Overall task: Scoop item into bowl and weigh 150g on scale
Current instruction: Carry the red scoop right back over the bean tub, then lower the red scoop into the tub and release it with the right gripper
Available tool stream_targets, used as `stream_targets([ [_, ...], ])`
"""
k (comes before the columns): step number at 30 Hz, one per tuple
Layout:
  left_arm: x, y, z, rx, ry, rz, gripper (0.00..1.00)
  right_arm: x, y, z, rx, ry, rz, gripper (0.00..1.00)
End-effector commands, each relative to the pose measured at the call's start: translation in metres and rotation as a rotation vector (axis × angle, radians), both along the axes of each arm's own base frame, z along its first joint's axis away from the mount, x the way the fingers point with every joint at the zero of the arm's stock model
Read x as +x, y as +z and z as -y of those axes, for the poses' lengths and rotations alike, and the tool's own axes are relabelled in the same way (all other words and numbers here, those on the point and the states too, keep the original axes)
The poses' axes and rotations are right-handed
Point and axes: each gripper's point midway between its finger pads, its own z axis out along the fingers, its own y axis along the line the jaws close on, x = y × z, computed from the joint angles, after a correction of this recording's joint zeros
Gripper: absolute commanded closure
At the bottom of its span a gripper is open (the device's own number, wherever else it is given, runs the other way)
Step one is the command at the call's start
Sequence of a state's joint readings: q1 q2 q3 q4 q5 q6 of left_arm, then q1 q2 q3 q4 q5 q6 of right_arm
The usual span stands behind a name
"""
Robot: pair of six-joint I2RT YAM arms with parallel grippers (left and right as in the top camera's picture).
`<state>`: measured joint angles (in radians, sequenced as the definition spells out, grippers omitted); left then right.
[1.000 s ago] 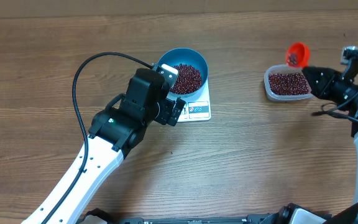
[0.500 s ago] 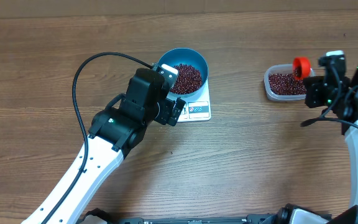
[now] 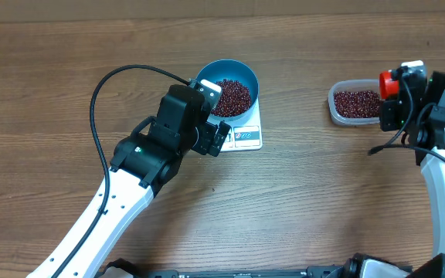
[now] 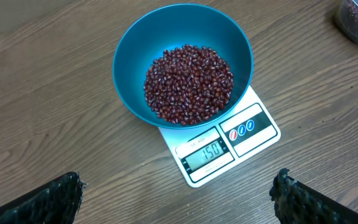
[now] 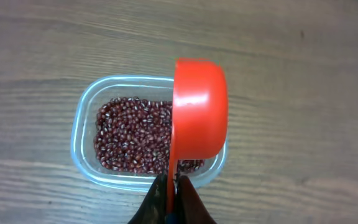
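A: Overhead?
B: A round blue bowl (image 3: pixel 242 71) of small maroon beans (image 3: pixel 232 96) sits on the flat white scale (image 3: pixel 246 137).
A: Left wrist?
B: The left gripper (image 4: pixel 178 199) is empty, jaws wide.
A: Right wrist?
B: The right gripper (image 5: pixel 173 202) clamps the red plastic scoop (image 5: pixel 199 109) by its handle over the clear plastic tub (image 5: pixel 79 134). Loose beans likely roll, so scoop them.

I count one round deep blue smooth bowl (image 4: pixel 132 59), one flat white rectangular kitchen scale (image 4: pixel 248 129), one clear rounded-rectangular plastic tub (image 5: pixel 81 134) and one red-orange plastic scoop (image 5: pixel 199 112). Two heaps of small dark red-brown beans: bowl heap (image 4: pixel 188 84), tub heap (image 5: pixel 129 138). Single beans are too many to count. My grippers number two: left gripper (image 3: pixel 216 137), right gripper (image 5: pixel 174 186).
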<state>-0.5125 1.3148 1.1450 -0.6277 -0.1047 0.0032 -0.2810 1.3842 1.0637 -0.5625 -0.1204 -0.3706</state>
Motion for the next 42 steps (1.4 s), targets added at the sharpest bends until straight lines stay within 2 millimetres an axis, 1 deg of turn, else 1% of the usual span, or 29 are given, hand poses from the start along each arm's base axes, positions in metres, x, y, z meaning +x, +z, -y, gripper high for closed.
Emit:
stream_targets([
  [1,-0.001,0.008,0.0,-0.012,-0.01,0.02,0.0,0.002,-0.022,-0.008,0.19,-0.12,-0.047,0.96],
  [5,-0.001,0.008,0.0,-0.012,-0.01,0.02,0.0,0.003,-0.043,-0.026,0.377,-0.161,-0.114,0.96],
  [7,-0.001,0.008,0.0,-0.012,-0.01,0.02,0.0,0.004,-0.054,-0.03,0.454,-0.213,-0.15,0.96],
  [11,-0.001,0.008,0.0,-0.012,-0.01,0.02,0.01,0.006,-0.075,-0.032,0.549,-0.318,-0.206,0.96],
  [16,-0.001,0.008,0.0,-0.012,-0.01,0.02,0.0,0.009,-0.086,-0.032,0.625,-0.409,-0.231,0.96],
  [17,-0.001,0.008,0.0,-0.012,-0.01,0.02,0.01,0.009,-0.086,-0.033,0.631,-0.415,-0.233,0.91],
  [18,-0.001,0.008,0.0,-0.012,-0.01,0.02,0.0,0.009,-0.087,-0.033,0.631,-0.415,-0.235,0.83],
  [19,-0.001,0.008,0.0,-0.012,-0.01,0.02,0.01,0.008,-0.087,-0.033,0.63,-0.415,-0.238,0.64],
  [20,-0.001,0.008,0.0,-0.012,-0.01,0.02,0.01,0.007,-0.088,-0.033,0.63,-0.416,-0.244,0.38],
  [21,-0.001,0.008,0.0,-0.012,-0.01,0.02,0.01,0.006,-0.088,-0.033,0.63,-0.418,-0.249,0.3],
  [22,-0.001,0.008,0.0,-0.011,-0.01,0.02,0.0,0.004,-0.089,-0.034,0.63,-0.42,-0.255,0.24],
  [25,-0.001,0.008,0.0,-0.012,-0.01,0.02,0.01,0.001,-0.091,-0.035,0.629,-0.422,-0.272,0.12],
  [26,-0.001,0.008,0.0,-0.012,-0.01,0.02,0.0,-0.001,-0.091,-0.035,0.627,-0.422,-0.279,0.01],
  [31,-0.001,0.008,0.0,-0.012,-0.01,0.02,0.0,-0.011,-0.096,-0.027,0.575,-0.465,-0.311,0.0],
  [35,-0.001,0.008,0.0,-0.012,-0.01,0.02,0.0,-0.018,-0.091,-0.024,0.515,-0.436,-0.315,0.0],
  [37,-0.001,0.008,0.0,-0.012,-0.01,0.02,0.0,-0.023,-0.084,-0.019,0.479,-0.443,-0.314,0.0],
  [39,-0.001,0.008,0.0,-0.012,-0.01,0.02,0.0,-0.027,-0.073,-0.013,0.44,-0.463,-0.305,0.0],
  [42,-0.001,0.008,0.0,-0.012,-0.01,0.02,0.0,-0.028,-0.046,-0.012,0.378,-0.38,-0.267,0.0],
])
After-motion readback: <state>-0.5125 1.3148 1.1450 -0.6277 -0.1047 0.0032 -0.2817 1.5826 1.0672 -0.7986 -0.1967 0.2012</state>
